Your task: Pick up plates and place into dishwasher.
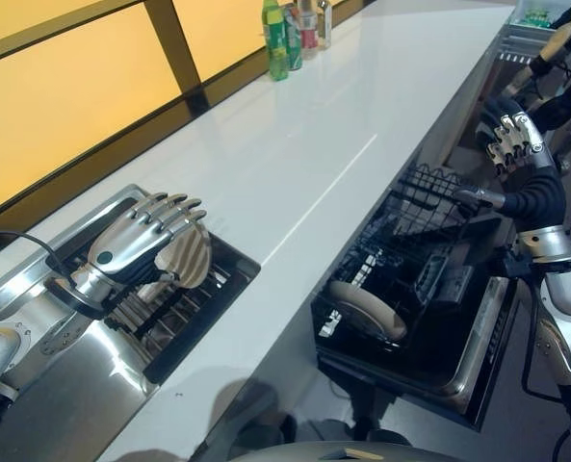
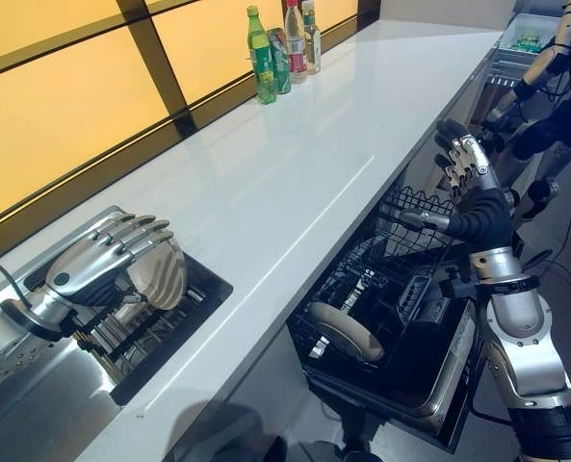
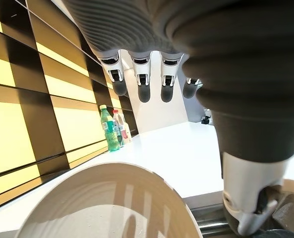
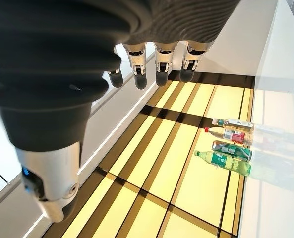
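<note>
A beige plate point(image 1: 187, 258) stands on edge in the dark drying rack point(image 1: 218, 281) set in the sink at the counter's near left. My left hand point(image 1: 136, 241) lies over the plate with straight fingers, open; in the left wrist view the plate's rim point(image 3: 112, 198) curves just under the fingertips point(image 3: 144, 91), thumb apart from it. A second beige plate point(image 1: 367, 310) stands in the pulled-out dishwasher rack point(image 1: 425, 197) below the counter's edge. My right hand point(image 2: 468, 159) is raised above that rack, open and holding nothing.
The long white counter point(image 1: 324, 144) runs away from me, with several bottles point(image 1: 290, 34) at its far edge by the yellow wall panels. The dishwasher's open door point(image 1: 478, 361) juts out at the lower right. A tray point(image 1: 528, 21) sits at the far end.
</note>
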Available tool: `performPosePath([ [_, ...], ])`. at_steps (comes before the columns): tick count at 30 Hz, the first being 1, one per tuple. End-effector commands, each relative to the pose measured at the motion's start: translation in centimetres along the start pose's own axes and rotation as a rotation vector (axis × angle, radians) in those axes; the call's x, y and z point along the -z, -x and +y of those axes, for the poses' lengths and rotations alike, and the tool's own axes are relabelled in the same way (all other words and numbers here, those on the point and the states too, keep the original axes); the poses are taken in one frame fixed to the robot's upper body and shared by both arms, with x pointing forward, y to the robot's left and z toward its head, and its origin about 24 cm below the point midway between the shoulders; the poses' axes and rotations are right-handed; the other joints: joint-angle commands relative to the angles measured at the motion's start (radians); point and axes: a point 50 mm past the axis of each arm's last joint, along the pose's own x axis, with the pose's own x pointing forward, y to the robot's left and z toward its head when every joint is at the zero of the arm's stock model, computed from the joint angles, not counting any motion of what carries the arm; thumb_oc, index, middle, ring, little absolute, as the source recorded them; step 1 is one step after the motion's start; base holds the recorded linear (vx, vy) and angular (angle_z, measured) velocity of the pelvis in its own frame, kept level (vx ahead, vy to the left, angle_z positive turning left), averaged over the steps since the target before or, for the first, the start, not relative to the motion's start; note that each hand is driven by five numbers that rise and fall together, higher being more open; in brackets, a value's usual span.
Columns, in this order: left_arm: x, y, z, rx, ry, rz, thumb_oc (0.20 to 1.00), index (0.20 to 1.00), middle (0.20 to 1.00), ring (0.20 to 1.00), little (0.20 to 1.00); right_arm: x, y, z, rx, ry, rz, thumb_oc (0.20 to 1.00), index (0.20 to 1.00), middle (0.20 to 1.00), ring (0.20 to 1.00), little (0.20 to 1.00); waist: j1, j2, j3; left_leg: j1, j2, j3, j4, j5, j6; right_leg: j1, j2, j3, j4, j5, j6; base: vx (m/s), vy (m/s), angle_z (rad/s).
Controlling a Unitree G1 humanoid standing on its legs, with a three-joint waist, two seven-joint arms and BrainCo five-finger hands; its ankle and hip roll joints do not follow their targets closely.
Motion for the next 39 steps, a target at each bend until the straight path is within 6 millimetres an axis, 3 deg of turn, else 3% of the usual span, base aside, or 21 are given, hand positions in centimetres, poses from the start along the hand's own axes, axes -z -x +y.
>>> performPosePath([
  [1,1.0,-0.8,2.4,-0.118,-0.096,0.001,1.0,1.0,1.0,1.0,1.0,-2.1,-0.3,-0.2,-0.009,0.02,-0.096,1.0,1.0,1.0,1.0,1.0,-0.005,-0.056,-0.007,-0.079,-0.08,0.032,0.133,-0.058,0.077,0.069,-0.141,-0.046,-0.003,-0.005,0.095,0.07,0.065,0.07],
  [5,1.7,-0.6,1.3,-0.127,-0.161,0.049,1.0,1.0,1.0,1.0,1.0,-1.8,-0.5,-0.3,-0.013,0.029,-0.08,1.0,1.0,1.0,1.0,1.0,-0.012,-0.066,0.006,-0.091,-0.079,0.045,0.153,-0.065,0.075,0.063,-0.143,-0.03,-0.004,0.003,0.101,0.04,0.048,0.03],
  [11,3.1,-0.1,1.3,-0.239,-0.219,0.139,1.0,1.0,1.0,1.0,1.0,-1.5,0.2,-0.1,-0.018,0.01,-0.064,1.0,1.0,1.0,1.0,1.0,-0.02,-0.084,0.02,-0.107,-0.075,0.057,0.168,-0.071,0.076,0.063,-0.145,-0.013,-0.019,0.012,0.108,0.03,0.013,-0.1],
  [20,3.4,-2.2,0.5,-0.283,-0.23,0.18,1.0,1.0,1.0,1.0,1.0,-1.4,-0.5,0.9,-0.016,0.01,-0.089,1.0,1.0,1.0,1.0,1.0,-0.033,-0.105,0.075,-0.165,-0.078,0.068,0.204,-0.07,0.074,0.026,-0.146,0.013,-0.014,0.03,0.116,-0.02,0.01,-0.07],
  [26,4.5,-3.3,1.5,-0.319,-0.268,0.196,1.0,1.0,1.0,1.0,1.0,-1.5,-0.9,1.4,0.003,0.006,-0.115,1.0,1.0,1.0,1.0,1.0,-0.038,-0.127,0.11,-0.2,-0.074,0.072,0.237,-0.081,0.078,0.008,-0.142,0.032,-0.02,0.049,0.123,-0.02,-0.037,-0.07],
  [37,4.9,-4.6,1.4,-0.18,-0.288,0.155,1.0,1.0,1.0,1.0,1.0,-1.9,-1.4,1.2,0.009,0.016,-0.129,1.0,1.0,1.0,1.0,1.0,-0.049,-0.133,0.14,-0.218,-0.074,0.074,0.255,-0.088,0.085,-0.005,-0.144,0.051,-0.029,0.069,0.131,0.02,-0.004,-0.09],
  [38,5.0,-4.5,1.3,-0.162,-0.295,0.156,0.937,0.937,0.937,0.937,0.937,-2.0,-1.5,1.2,0.005,0.018,-0.132,1.0,1.0,1.0,1.0,1.0,-0.051,-0.131,0.144,-0.221,-0.076,0.074,0.257,-0.088,0.085,-0.008,-0.146,0.052,-0.027,0.07,0.131,0.0,0.043,-0.02],
  [39,5.1,-4.5,1.2,-0.149,-0.301,0.158,0.743,0.743,0.743,0.743,0.743,-2.1,-1.6,1.2,0.002,0.021,-0.135,1.0,1.0,1.0,1.0,1.0,-0.052,-0.129,0.148,-0.224,-0.076,0.074,0.258,-0.088,0.086,-0.012,-0.147,0.052,-0.026,0.071,0.132,0.0,0.044,-0.01],
])
